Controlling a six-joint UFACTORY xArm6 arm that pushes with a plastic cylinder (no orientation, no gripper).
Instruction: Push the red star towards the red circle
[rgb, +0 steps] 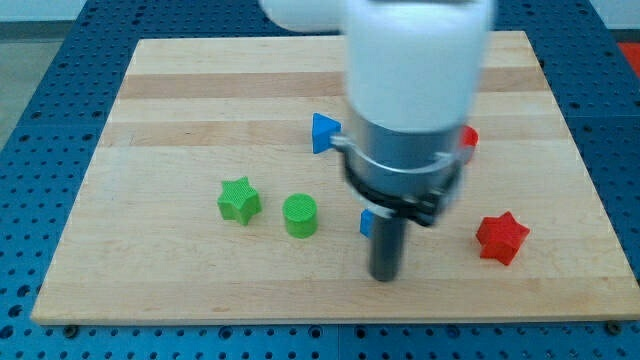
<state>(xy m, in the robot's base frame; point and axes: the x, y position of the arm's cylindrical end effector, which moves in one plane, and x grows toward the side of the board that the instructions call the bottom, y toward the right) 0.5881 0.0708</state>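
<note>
The red star (501, 238) lies on the wooden board (180, 120) at the view's lower right. A red block (469, 138), probably the red circle, shows only as a sliver at the arm's right edge, above the star. My tip (385, 276) is down near the board's bottom edge, to the left of the red star with a clear gap between them. The arm's white and dark body hides the board's middle.
A green star (239, 200) and a green cylinder (299, 215) lie left of the tip. A blue triangle (323, 132) sits at the arm's left edge. A small blue block (367, 222) peeks out just left of the rod.
</note>
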